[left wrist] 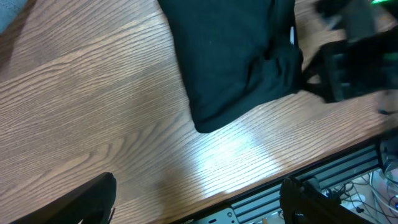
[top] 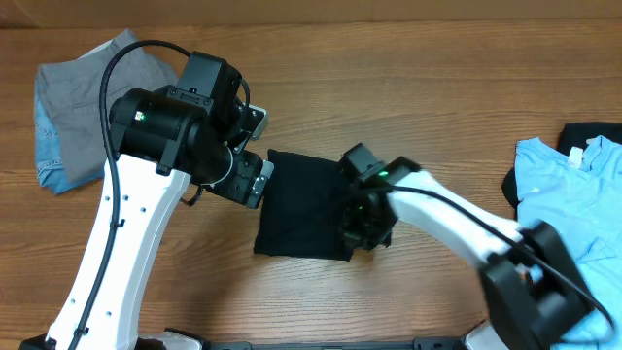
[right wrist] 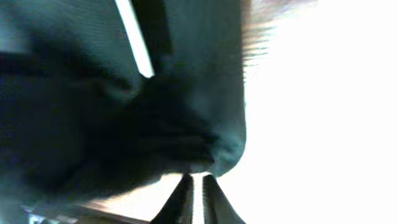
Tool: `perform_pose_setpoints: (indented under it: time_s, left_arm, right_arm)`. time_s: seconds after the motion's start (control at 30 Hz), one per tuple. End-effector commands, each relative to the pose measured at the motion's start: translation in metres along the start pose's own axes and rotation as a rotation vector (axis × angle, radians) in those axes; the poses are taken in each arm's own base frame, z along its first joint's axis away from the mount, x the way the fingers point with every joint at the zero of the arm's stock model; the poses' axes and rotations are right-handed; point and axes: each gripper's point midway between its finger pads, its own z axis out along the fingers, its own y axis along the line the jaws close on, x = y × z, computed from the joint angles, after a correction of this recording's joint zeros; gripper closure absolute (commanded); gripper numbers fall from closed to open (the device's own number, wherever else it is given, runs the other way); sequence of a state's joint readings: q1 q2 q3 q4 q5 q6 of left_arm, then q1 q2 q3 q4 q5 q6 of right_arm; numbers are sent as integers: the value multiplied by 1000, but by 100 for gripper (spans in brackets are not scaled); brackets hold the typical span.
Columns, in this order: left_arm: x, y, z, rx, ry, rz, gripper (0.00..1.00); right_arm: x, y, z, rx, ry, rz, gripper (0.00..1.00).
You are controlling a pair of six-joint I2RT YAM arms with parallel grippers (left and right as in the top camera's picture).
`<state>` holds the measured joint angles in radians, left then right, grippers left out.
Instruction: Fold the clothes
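Overhead: black T-shirt (top: 301, 204) lies mid-frame on the table (top: 408, 78), already a compact rectangle, so prob. a late fold or a tidy-up. L gripper (top: 258, 182) sits just beside its left edge. R gripper (top: 364, 222) is down on its right edge, near the lower right corner. One arm per side makes sense for squaring the bundle. Light blue T-shirt (top: 573, 199) lies unfolded at far right, partly over another black cloth (top: 583, 131). Grey trousers (top: 87, 102) on a blue patterned cloth (top: 49, 156) sit upper left, well apart and not in play. Jaw state of either arm can't be read from up here. L wrist view fills that gap for the L side: its fingers (left wrist: 93, 199) at the bottom of the frame stand wide, w/ bare wood btw them and nothing held. The shirt fills upper centre, its fabric gathered into a bunch toward the R gripper at upper right, beside a thin white label (left wrist: 291, 35). R wrist view is very close, right half blown out. Fingertips (right wrist: 186, 196) at bottom centre are nearly together, only a sliver of light btw them, and creases in the black cloth run down to the tips. I judge that a pinch on the shirt's edge, tho the contact itself is too dark to confirm.
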<state>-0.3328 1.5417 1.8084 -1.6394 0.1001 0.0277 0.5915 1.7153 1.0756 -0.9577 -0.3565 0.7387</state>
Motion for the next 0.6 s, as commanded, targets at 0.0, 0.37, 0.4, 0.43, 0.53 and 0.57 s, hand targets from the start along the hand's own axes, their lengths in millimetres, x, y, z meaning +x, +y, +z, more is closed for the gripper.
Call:
perform_pose_setpoints:
  time_s: [0.0, 0.37, 0.4, 0.43, 0.53, 0.57]
  left_arm:
    - [-6, 3, -2, -8, -28, -20, 13]
    - [-33, 10, 64, -5, 130, -54, 19]
    - [-35, 10, 73, -1, 151, -56, 20]
    - [-37, 11, 81, -1, 168, -57, 20]
    - [-43, 13, 104, 3, 209, -61, 20]
    - [-46, 13, 112, 7, 219, -63, 20]
  right_arm:
    - [-18, 25, -58, -119, -209, -89, 72]
    - [-33, 23, -23, -63, -170, -164, 81]
    - [-29, 18, -19, -42, -148, -153, 90]
    - [-26, 14, -18, -29, -133, -147, 93]
    - [-22, 3, -18, 20, -119, -125, 96]
    - [-22, -5, -18, 58, -127, -97, 96]
